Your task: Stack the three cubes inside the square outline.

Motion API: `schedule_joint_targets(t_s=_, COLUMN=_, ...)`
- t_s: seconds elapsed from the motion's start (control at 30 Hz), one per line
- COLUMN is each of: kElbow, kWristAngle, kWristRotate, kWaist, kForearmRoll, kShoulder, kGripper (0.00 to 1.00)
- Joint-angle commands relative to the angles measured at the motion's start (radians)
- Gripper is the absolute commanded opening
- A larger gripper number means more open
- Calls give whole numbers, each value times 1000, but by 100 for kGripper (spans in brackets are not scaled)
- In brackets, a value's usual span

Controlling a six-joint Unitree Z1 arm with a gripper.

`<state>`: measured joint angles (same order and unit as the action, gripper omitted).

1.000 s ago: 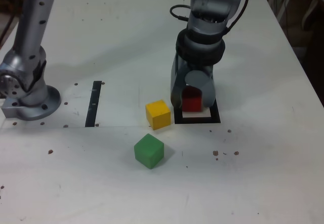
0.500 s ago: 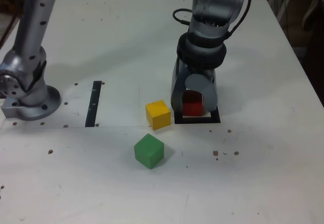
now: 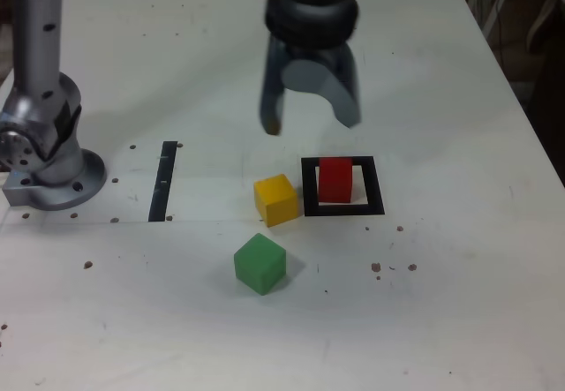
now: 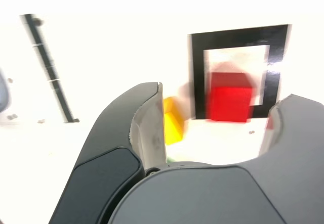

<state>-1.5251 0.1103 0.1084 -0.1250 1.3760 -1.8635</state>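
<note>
Inside the square outline point(image 3: 342, 209): the red cube point(image 3: 335, 179) is seen resting on the white centre, free of any grip and close to the frame's near edge in the exterior view.
Gripper point(image 3: 309, 126): it is held raised above the table point(image 3: 459, 303), up and toward the exterior view's left of the red cube; the jaws are spread wide with nothing between them.
Yellow cube point(image 3: 275, 199): it is set on the table just beside the outline's outer edge, on the exterior view's left, apart from the red cube.
Green cube point(image 3: 260, 263): it is placed nearer the camera, well clear of the outline.
Task state: one cube is judged placed; two are not yet stacked.
Risk, knocked base: since the yellow cube lies so near the frame, the red cube could be nudged by a jaw when the yellow one is approached.
Risk, off-centre stack: a second cube lowered onto the red one without being squared up could be left overhanging and toppled.
Risk, skewed pick: the yellow cube sits turned relative to the frame, so an uneven pinch is possible.
Black strip point(image 3: 162, 181): it might be mistaken for the target; it is no part of the outline.
</note>
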Motion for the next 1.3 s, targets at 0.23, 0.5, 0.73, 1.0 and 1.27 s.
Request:
schedule_joint_targets(t_s=0.23, kElbow=192, kWristAngle=-68, kWristRotate=137, kWaist=-84, kForearmRoll=-6, kShoulder=144, kGripper=100)
schedule_joint_targets(t_s=0.5, kElbow=308, kWristAngle=-99, kWristRotate=195, kWaist=-132, kForearmRoll=-184, kShoulder=141, kGripper=100)
schedule_joint_targets(t_s=0.73, kElbow=352, kWristAngle=-145, kWristRotate=207, kWaist=-138, kForearmRoll=-261, kShoulder=98, kGripper=100)
schedule_joint_targets(t_s=1.0, kElbow=381, kWristAngle=-162, kWristRotate=207, kWaist=-148, kForearmRoll=-328, kShoulder=25, kGripper=100)
schedule_joint_targets(t_s=1.27, kElbow=447, kWristAngle=-151, kWristRotate=197, kWaist=-143, kForearmRoll=-426, kShoulder=3, kGripper=100)
